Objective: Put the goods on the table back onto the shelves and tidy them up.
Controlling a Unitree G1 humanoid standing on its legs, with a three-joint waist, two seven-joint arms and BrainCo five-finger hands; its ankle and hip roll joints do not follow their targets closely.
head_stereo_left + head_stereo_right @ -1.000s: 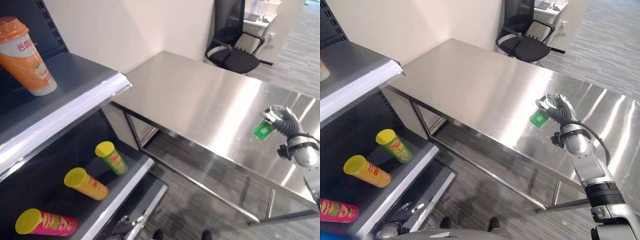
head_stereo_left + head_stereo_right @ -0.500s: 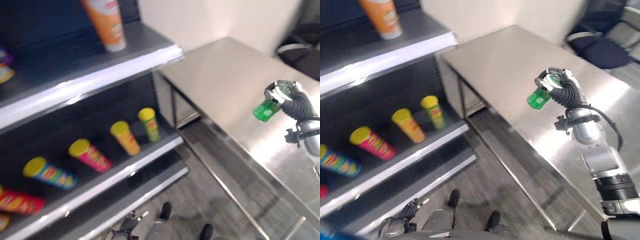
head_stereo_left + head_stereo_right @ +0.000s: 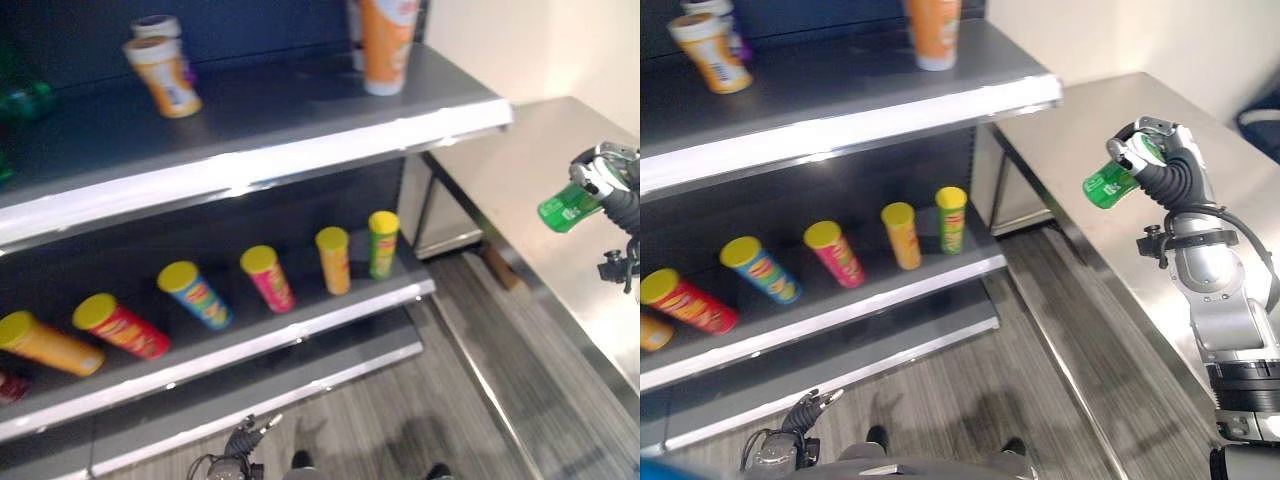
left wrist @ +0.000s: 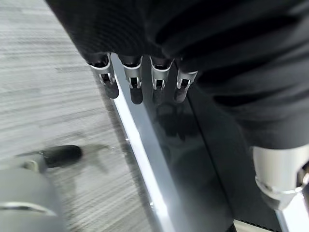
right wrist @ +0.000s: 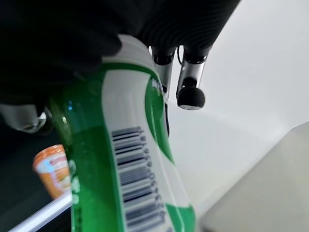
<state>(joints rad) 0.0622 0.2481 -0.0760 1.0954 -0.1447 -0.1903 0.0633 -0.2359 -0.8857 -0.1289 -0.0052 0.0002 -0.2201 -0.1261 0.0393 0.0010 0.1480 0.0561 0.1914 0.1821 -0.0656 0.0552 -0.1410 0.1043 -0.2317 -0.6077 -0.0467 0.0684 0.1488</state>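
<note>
My right hand (image 3: 1168, 172) is shut on a green bottle with a white label (image 3: 1106, 186), holding it tilted in the air above the steel table's (image 3: 520, 165) near end, to the right of the shelves. The right wrist view shows the bottle (image 5: 120, 183) close up against the palm, with fingers (image 5: 190, 92) curled past it. My left hand (image 4: 136, 89) hangs low with straight fingers and nothing in it, over the edge of the shelf's base (image 4: 145, 159). It also appears by the floor (image 3: 802, 412).
The upper shelf (image 3: 300, 150) carries a tall orange cup (image 3: 385, 45) and a smaller orange-and-white cup (image 3: 162, 75). Several chip cans stand on the lower shelf (image 3: 330, 320), among them a green one (image 3: 381, 243) and a pink one (image 3: 268, 278). Grey floor lies below.
The camera has swung left, so the shelves now take up most of the picture. My right hand keeps the green bottle and has lifted it off the table toward the shelves.
</note>
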